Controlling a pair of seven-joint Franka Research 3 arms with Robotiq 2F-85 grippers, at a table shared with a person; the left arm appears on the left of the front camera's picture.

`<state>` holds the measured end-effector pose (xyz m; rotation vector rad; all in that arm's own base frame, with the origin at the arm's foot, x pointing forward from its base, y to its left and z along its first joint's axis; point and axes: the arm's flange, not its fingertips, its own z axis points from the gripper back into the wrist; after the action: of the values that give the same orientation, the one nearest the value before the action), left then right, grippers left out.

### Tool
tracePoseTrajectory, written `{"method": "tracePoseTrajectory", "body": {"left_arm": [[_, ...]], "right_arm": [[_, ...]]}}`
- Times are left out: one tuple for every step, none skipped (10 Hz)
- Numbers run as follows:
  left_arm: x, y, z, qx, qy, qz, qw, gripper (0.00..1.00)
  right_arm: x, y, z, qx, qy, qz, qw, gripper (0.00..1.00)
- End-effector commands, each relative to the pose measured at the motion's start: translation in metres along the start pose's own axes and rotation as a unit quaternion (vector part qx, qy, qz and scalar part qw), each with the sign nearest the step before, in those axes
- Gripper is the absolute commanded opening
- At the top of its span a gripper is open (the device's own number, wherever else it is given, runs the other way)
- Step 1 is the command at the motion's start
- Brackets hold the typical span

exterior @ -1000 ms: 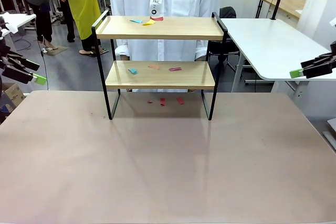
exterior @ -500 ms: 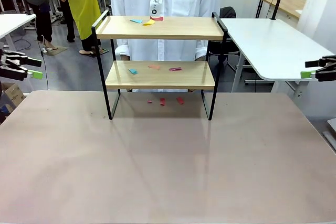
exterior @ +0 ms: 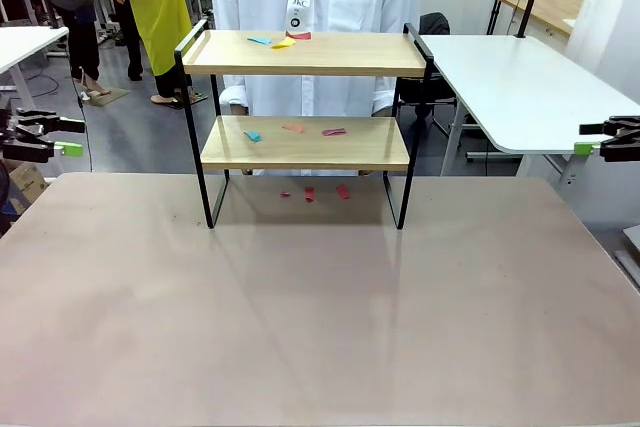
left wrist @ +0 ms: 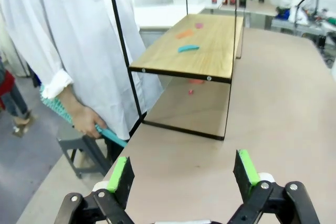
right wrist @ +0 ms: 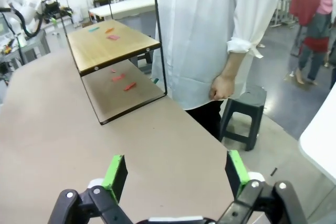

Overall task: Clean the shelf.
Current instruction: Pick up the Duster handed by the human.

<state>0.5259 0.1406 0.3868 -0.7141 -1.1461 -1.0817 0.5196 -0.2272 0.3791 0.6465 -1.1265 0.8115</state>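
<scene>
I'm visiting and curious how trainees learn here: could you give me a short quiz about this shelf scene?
1. True or false: the left gripper and the right gripper are both open and empty.
2. How many coloured scraps lie on the top board of the shelf?
3. The red scraps off the boards lie: A) on the table under the shelf; B) on the floor; C) in a gripper.
Key: 1 true; 2 three; 3 A.
</scene>
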Motion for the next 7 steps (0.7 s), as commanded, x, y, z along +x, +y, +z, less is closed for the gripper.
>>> {"method": "tracePoseTrajectory", "body": {"left_arm": [[-0.001, -0.005, -0.001, 0.004, -0.045, -0.027, 0.999, 1.0], [-0.006, 0.0, -0.002, 0.012, -0.043, -0.02, 0.999, 1.0], [-0.008, 0.005, -0.004, 0.012, -0.046, -0.024, 0.999, 1.0], [-0.009, 0.009, -0.008, 0.007, -0.053, -0.026, 0.998, 1.0], [-0.01, 0.013, -0.01, 0.001, -0.058, -0.029, 0.998, 1.0], [-0.01, 0.015, -0.011, -0.007, -0.07, -0.028, 0.997, 1.0], [-0.01, 0.015, -0.012, -0.007, -0.072, -0.024, 0.997, 1.0]], "right_arm": [[0.006, -0.009, 0.001, 0.0, -0.018, 0.019, 1.0, 1.0], [0.006, -0.016, 0.002, 0.005, -0.022, 0.015, 1.0, 1.0], [0.004, -0.021, 0.002, 0.009, -0.026, 0.016, 1.0, 1.0], [0.001, -0.025, 0.002, 0.01, -0.029, 0.016, 0.999, 1.0], [-0.003, -0.028, 0.003, 0.01, -0.034, 0.018, 0.999, 1.0], [-0.005, -0.029, 0.005, 0.013, -0.047, 0.02, 0.999, 1.0], [-0.005, -0.029, 0.006, 0.011, -0.052, 0.022, 0.998, 1.0]]}}
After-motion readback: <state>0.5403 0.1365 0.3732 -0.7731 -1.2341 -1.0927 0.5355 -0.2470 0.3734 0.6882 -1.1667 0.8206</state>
